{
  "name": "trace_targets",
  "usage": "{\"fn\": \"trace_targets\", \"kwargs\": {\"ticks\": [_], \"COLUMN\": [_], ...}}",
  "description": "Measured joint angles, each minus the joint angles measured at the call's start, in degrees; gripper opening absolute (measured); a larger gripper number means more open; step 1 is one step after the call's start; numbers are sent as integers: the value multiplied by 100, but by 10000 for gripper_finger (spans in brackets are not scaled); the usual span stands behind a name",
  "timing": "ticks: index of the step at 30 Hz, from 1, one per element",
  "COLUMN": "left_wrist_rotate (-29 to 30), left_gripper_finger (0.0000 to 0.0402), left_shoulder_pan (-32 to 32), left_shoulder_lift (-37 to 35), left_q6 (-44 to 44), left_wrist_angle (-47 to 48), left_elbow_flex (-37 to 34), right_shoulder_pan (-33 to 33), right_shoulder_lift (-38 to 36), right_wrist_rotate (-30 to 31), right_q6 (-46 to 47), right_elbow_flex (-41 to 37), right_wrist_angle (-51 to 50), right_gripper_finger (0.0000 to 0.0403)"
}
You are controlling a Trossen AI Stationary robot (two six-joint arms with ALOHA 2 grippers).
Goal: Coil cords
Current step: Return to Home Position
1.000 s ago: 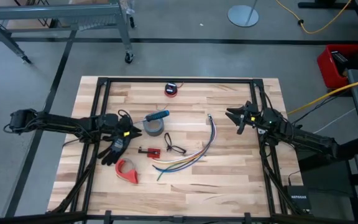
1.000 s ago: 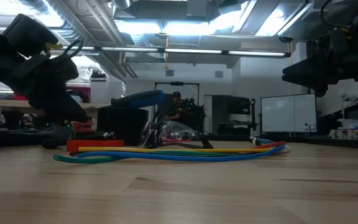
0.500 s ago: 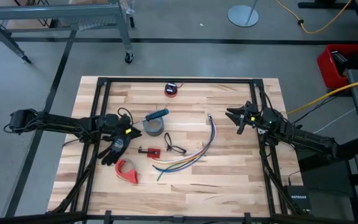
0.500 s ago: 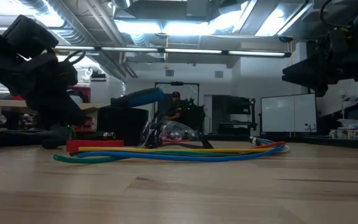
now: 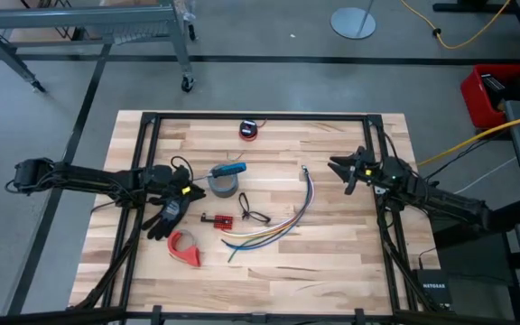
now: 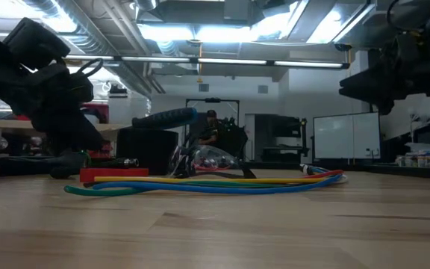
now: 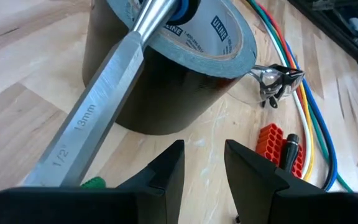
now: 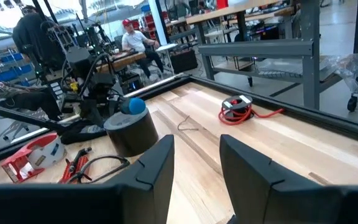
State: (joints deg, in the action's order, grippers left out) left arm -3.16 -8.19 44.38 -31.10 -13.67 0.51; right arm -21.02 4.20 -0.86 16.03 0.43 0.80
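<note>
Between the fingers of the left gripper (image 7: 204,152) a narrow gap shows, with nothing in it. Just ahead stands a tape roll (image 7: 166,81) with a chisel (image 7: 98,124) lying across it. The right gripper (image 8: 196,140) is likewise parted and empty. The red coil (image 8: 236,107) lies well ahead of it on the table (image 8: 303,149).

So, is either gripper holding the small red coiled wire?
No, the red coil lies alone, apart from the left gripper and right gripper.

Red cord, wound up
The small red coil (image 5: 249,130) lies flat near the counter's (image 5: 332,262) far edge, dark at its middle, one short strand trailing loose.
</note>
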Motion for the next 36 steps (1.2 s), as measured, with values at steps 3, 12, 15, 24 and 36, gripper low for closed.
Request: {"fn": "trace_targets", "kwargs": {"ticks": [3,12,15,24,36], "left_wrist_rotate": [0,0,7,42,42], "left_gripper_finger": [107,107,107,107,107], "left_shoulder_pan": [0,0,2,0,0], "left_shoulder_lift": [-98,-1348,-1794,-2683,-3909], "left_q6": [1,-3,2,-27,-23], "left_wrist_angle": [49,1000,1252,1259,1263], "left_elbow_flex": [0,0,0,0,0], "right_shoulder_pan": [0,2,2,2,2], "right_shoulder_lift": [-200,-408,-408,-408,-408], "right_wrist_rotate": [0,-21,-22,-22,-21], "right_q6": [0,-2,-2,0,0], "right_elbow_flex": [0,0,0,0,0], "right_wrist_angle": [0,102,110,57,52], "right_gripper_finger": [134,134,134,134,134]}}
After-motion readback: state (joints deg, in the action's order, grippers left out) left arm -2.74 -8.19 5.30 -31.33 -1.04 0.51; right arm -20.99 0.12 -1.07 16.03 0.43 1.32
